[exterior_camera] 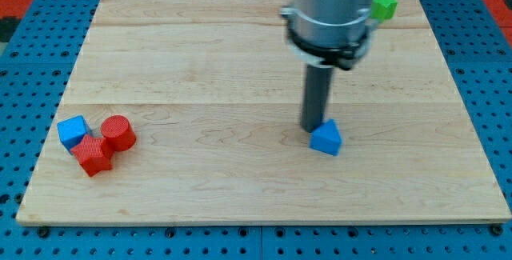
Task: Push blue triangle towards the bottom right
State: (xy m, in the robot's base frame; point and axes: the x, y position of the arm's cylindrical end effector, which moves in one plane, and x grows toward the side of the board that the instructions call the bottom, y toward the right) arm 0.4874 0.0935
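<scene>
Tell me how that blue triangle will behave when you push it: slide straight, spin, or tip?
The blue triangle sits flat and low on the smooth wooden board, so it will probably slide, not tip. My tip touches its upper-left edge, off-centre, so it may spin. It looks small and rigid, likely light.

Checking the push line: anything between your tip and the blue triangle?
Nothing; in the camera view my tip sits right against the blue triangle, at its upper left.
</scene>
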